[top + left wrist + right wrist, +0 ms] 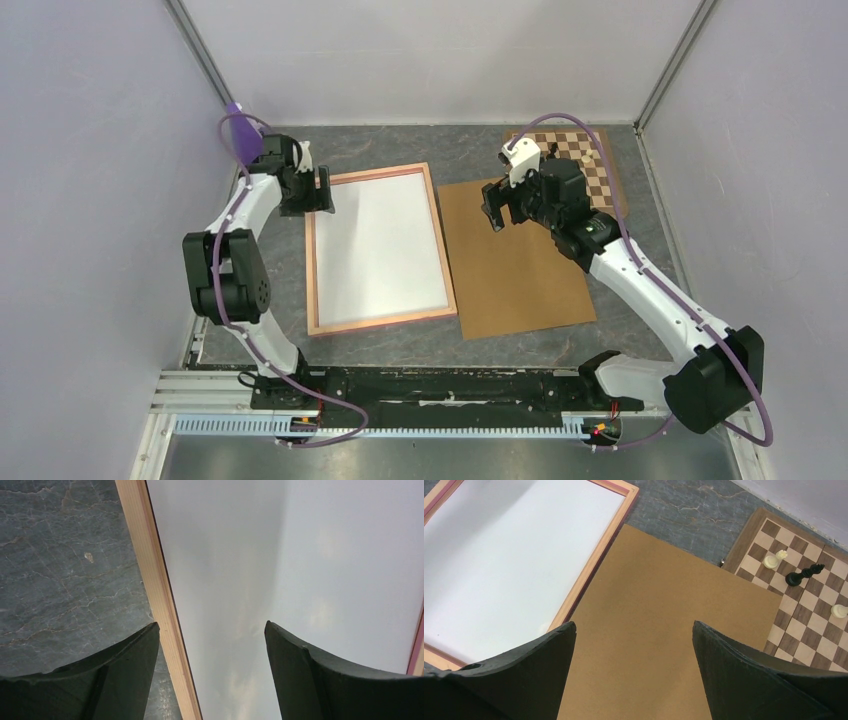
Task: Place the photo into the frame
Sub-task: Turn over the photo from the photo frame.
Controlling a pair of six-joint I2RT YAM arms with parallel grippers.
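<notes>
From my seat, the 2 arm bases sit nearest, on the rail at the table's (400, 345) near edge. Just past them the frame (380, 324) lies flat on the grey table, left of centre, with its pale wood side up. A white sheet (380, 245) fills it from rail to rail. No print shows on it, so I cannot tell whether it is the photo lying face down.

Right beside the frame, against its right rail, lies the brown board (520, 270), also flat.

Farther back, the left gripper (322, 192) hangs at the frame's left rail, close to the far left corner. In its wrist view the left gripper (212, 625) is spread wide and grips nothing. 1 finger is over bare table (65, 555), the other over the white sheet (250, 555), and the wood rail (160, 595) runs between them. The fingers touch nothing below.

The right gripper (497, 210) hangs above the board's far part, also spread wide and empty. Its own camera shows the right gripper (634, 622) over the board (664, 605), with the frame's corner (589, 575) and the white sheet (509, 555) to one side.

Farthest back, at the far right, is the chessboard (590, 165). The brown board's far corner overlaps its edge. On the chessboard (804, 610) I see 3 pieces: 2 cream (774, 559) and 1 black (804, 574).
</notes>
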